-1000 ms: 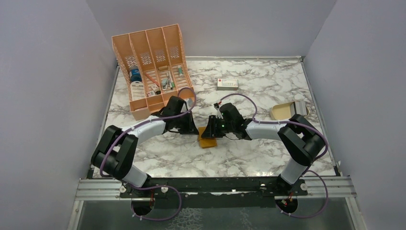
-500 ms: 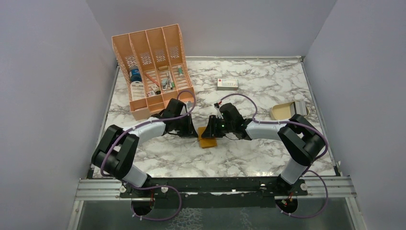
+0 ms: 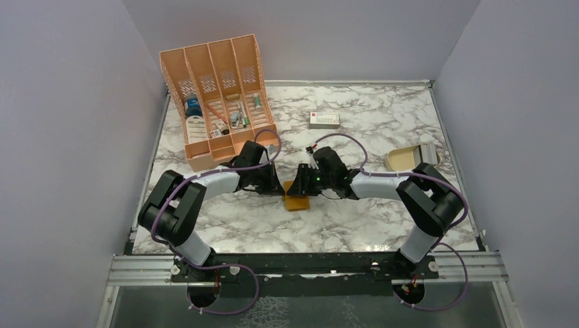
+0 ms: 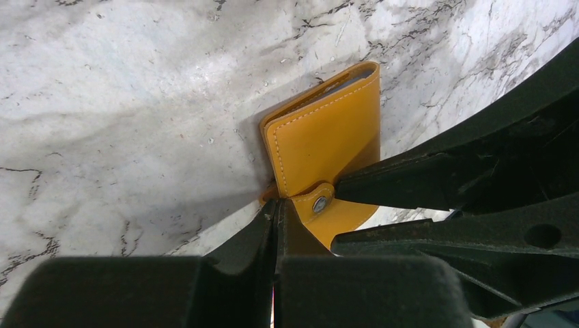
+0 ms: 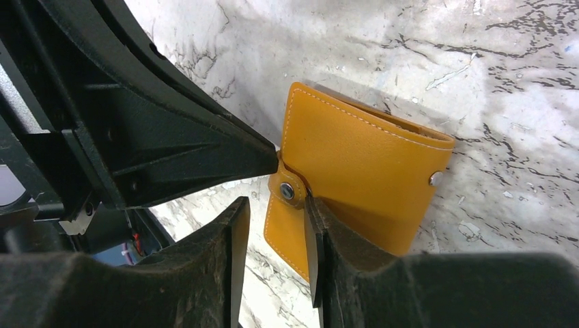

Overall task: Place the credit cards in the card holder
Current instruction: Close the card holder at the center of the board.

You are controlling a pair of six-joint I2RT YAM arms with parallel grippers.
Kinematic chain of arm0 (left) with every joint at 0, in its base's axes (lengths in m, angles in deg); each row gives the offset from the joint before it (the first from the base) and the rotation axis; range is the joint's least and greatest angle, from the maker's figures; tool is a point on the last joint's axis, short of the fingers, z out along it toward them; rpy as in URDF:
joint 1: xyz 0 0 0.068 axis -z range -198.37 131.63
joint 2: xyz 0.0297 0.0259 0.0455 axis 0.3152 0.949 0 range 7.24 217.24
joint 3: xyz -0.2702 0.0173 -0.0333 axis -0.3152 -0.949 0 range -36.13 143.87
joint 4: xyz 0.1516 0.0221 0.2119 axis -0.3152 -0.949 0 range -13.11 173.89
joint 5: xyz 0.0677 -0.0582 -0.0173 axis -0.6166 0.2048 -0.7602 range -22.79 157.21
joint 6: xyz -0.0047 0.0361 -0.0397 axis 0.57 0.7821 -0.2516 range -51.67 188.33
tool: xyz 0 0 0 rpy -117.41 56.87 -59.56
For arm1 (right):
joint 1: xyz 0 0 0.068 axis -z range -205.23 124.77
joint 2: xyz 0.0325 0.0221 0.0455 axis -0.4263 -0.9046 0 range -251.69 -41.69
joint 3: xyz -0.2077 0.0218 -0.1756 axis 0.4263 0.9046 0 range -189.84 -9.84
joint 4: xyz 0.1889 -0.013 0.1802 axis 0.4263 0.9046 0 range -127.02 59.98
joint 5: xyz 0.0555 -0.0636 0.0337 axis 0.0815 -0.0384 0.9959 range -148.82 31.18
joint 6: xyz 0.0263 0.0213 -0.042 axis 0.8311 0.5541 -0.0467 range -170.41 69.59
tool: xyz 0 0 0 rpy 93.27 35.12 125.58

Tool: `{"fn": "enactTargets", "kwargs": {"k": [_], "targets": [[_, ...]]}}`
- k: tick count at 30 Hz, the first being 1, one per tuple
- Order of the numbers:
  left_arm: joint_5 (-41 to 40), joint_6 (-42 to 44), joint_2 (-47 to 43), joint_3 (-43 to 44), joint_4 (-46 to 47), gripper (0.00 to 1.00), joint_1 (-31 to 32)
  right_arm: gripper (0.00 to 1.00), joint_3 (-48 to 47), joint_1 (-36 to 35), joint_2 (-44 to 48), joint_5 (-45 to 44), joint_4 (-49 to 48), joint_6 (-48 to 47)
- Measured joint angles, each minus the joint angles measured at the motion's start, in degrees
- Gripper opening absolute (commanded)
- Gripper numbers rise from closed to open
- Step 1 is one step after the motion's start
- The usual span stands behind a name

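Note:
The mustard-orange card holder (image 3: 297, 196) is at the table's middle, between both grippers. In the left wrist view it (image 4: 328, 133) stands partly raised, its stud tab at my fingertips. My left gripper (image 4: 275, 203) is shut, pinching the holder's edge beside the tab; it shows in the top view (image 3: 278, 186). My right gripper (image 5: 275, 208) is open, its jaws either side of the tab and lower flap of the holder (image 5: 369, 171); it also shows in the top view (image 3: 300, 183). Grey-silver credit cards (image 3: 427, 152) lie at the far right by the tan dish.
A large orange desk organiser (image 3: 218, 96) with small items stands at the back left. A white box with a red mark (image 3: 324, 119) lies behind the grippers. The tan dish (image 3: 401, 160) sits at the right, near the right arm's elbow.
My left arm's elbow has shifted slightly up and right and its gripper is still shut at the holder. The card holder and right gripper stay in place.

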Motion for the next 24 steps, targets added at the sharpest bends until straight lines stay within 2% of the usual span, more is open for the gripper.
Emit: {"fn": "enactTargets", "kwargs": {"k": [12, 18, 24], "targets": [[0.0, 0.0, 0.6, 0.0, 0.3, 0.00, 0.0, 0.38, -0.7, 0.0, -0.5, -0.4, 0.3, 4.2], [-0.2, 0.0, 0.7, 0.0, 0.3, 0.00, 0.0, 0.38, -2.2, 0.0, -1.0, -1.9, 3.3, 9.7], [-0.4, -0.1, 0.7, 0.0, 0.3, 0.00, 0.0, 0.36, -4.5, 0.0, -1.4, -4.5, 7.8, 11.5]]}}
